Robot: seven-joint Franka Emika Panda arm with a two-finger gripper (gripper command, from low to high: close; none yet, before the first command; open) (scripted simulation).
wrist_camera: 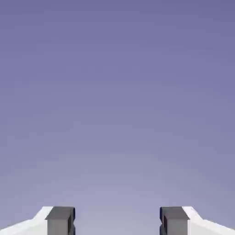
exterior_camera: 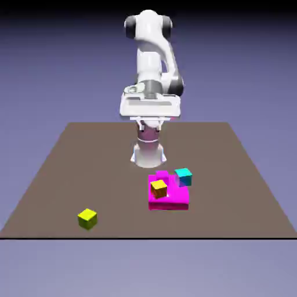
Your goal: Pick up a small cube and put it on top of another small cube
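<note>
Hand view: only backdrop is seen between the fingertips (wrist_camera: pixel 59 220), so the gripper (wrist_camera: pixel 117 222) is spread apart and nothing is held. No step seems begun yet; the reach is judged to come first. The small cube (exterior_camera: pixel 87 218) lies alone near the table (exterior_camera: pixel 243 174) front edge, well apart from the arm. Counted: one lime-yellow cube, one orange-yellow cube (exterior_camera: pixel 158 188), one cyan cube (exterior_camera: pixel 183 176), one magenta block (exterior_camera: pixel 171 200).
</note>
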